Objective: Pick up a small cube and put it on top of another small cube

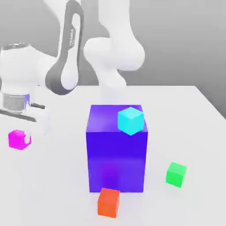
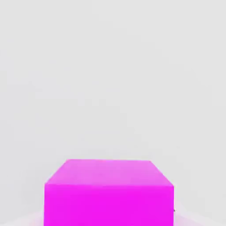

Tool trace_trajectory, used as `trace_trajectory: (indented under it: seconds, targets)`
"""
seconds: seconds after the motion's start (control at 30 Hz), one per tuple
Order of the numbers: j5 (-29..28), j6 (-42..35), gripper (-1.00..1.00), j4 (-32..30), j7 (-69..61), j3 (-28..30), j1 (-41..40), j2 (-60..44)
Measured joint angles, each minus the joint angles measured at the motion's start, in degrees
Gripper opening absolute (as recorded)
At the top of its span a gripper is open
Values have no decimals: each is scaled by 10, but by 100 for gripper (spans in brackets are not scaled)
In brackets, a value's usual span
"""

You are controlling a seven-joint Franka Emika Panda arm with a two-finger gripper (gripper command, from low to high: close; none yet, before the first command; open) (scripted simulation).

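The gripper (image 1: 22, 132) is clamped on the pink cube (image 1: 18, 139), low at the exterior view's left, so the pick looks made. Next comes a lift and a carry past the purple block (image 1: 117, 152) to the green cube (image 1: 176, 174).

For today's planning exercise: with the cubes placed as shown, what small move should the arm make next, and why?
Probably lift straight up. The hand appears shut on the small magenta cube, which sits low near the white table, while the small green cube lies beyond the big purple-blue block, so height is needed first.
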State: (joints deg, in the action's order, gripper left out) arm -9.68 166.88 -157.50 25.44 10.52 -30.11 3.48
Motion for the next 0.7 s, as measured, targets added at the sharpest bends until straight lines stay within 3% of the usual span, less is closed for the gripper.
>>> trace_trajectory:
  seconds: [0.37,0.7]
  targets:
    - [5,-60,-100,39,168,-179,212,27]
    - [94,-118,-100,18,210,-315,373,30]
